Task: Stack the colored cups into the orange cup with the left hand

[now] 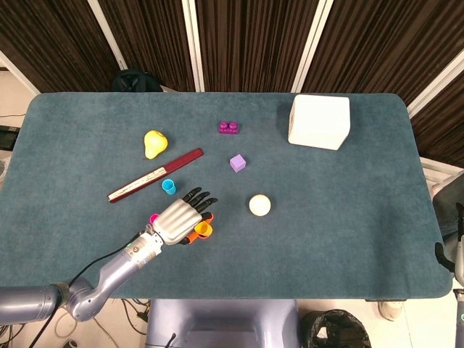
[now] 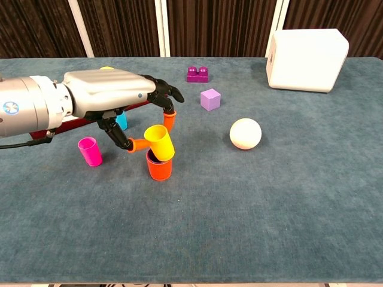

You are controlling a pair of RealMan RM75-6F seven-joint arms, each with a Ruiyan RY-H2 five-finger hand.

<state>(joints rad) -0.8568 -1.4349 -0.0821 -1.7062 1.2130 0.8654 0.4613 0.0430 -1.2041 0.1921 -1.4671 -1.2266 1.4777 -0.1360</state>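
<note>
Pink cup point(image 2: 89, 150) on desk point(image 2: 251, 203), just left of fingers point(image 2: 133, 145), not yet stacked. Blue cup point(image 2: 121, 120) behind fingers, partly hidden. Left hand point(image 2: 111, 95) pinches yellow cup point(image 2: 160, 142) between thumb and finger, other fingers spread; cup tilted, base at mouth of orange cup point(image 2: 159, 167) directly below, likely for seating. Right hand partly seen at right edge of head view.
</note>
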